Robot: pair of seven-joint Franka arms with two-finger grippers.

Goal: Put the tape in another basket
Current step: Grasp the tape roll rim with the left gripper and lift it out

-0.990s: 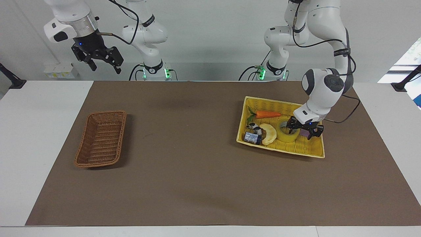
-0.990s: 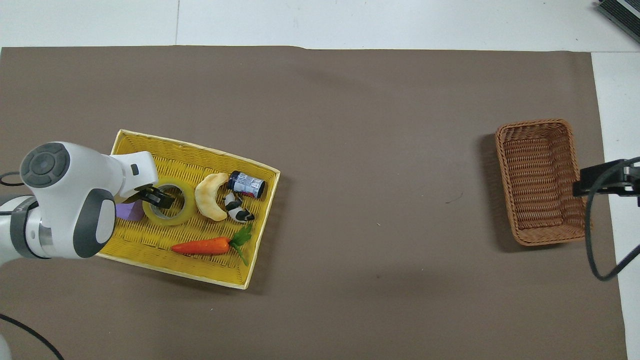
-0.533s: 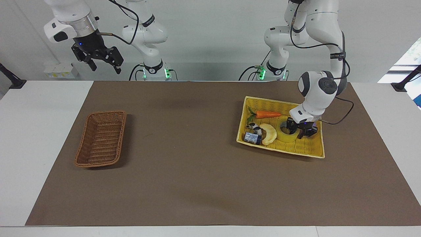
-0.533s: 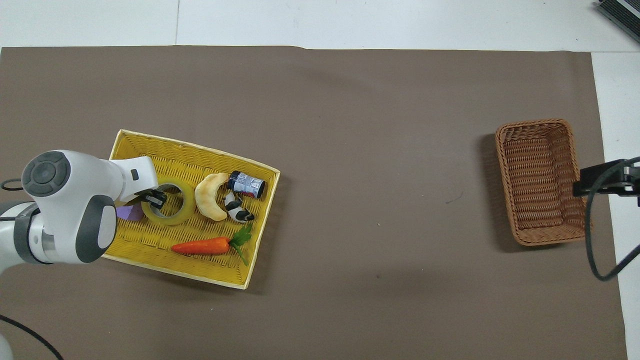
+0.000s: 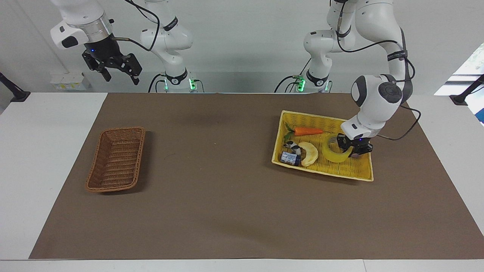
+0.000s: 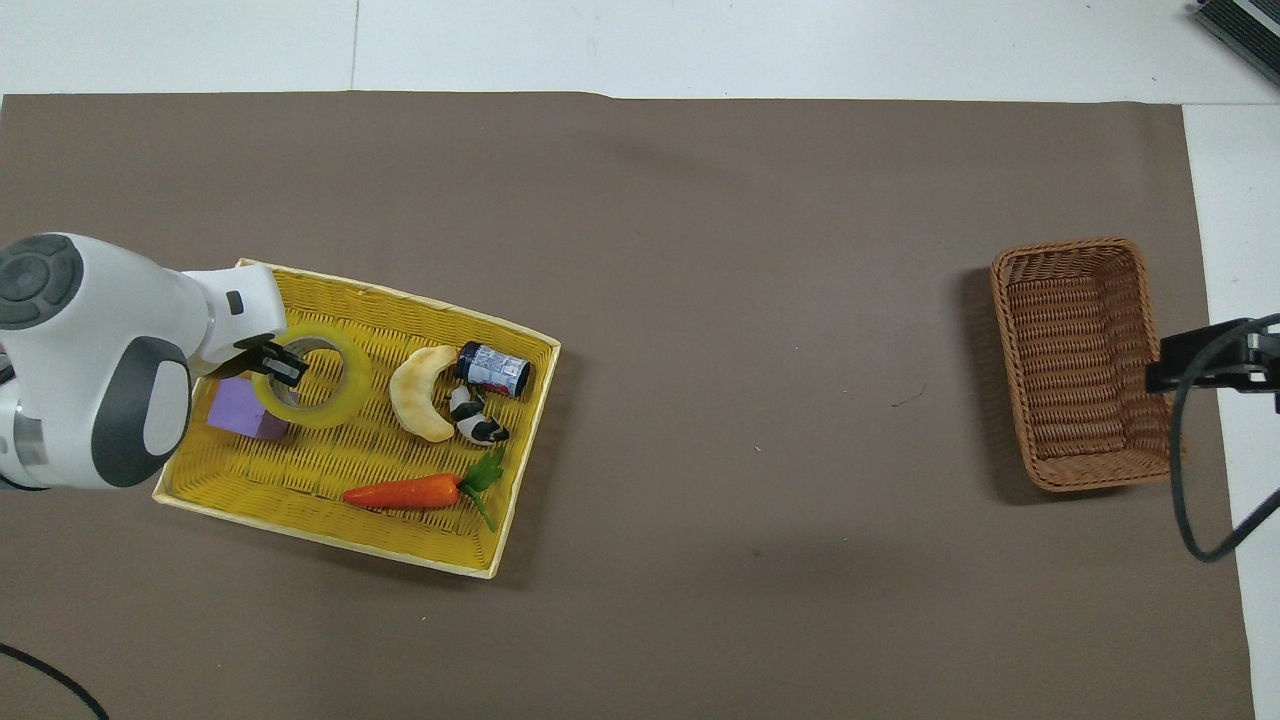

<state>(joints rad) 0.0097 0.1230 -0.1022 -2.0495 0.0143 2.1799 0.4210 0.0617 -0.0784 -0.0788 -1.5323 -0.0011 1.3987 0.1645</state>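
The yellow tape roll (image 5: 332, 154) is in the yellow basket (image 5: 321, 172) at the left arm's end of the table. My left gripper (image 5: 354, 146) is shut on the roll's wall, with one finger in the core. The roll is tilted with its gripped side raised. It also shows in the overhead view (image 6: 345, 395) with the left gripper (image 6: 280, 365) on it. The empty brown wicker basket (image 5: 124, 129) (image 6: 1065, 245) sits at the right arm's end. My right gripper (image 5: 118, 71) waits open, high above the right arm's end of the table.
In the yellow basket (image 6: 400, 295) lie a carrot (image 6: 405, 493), a pale banana (image 6: 415, 395), a cow toy (image 6: 478, 422), a small can (image 6: 492, 368) and a purple block (image 6: 240, 410). A brown mat (image 5: 211, 189) covers the table.
The left gripper closed on the tape's wall, then tipped the roll up and dragged it toward the left arm's end, uncovering the purple block. The right arm has not moved.
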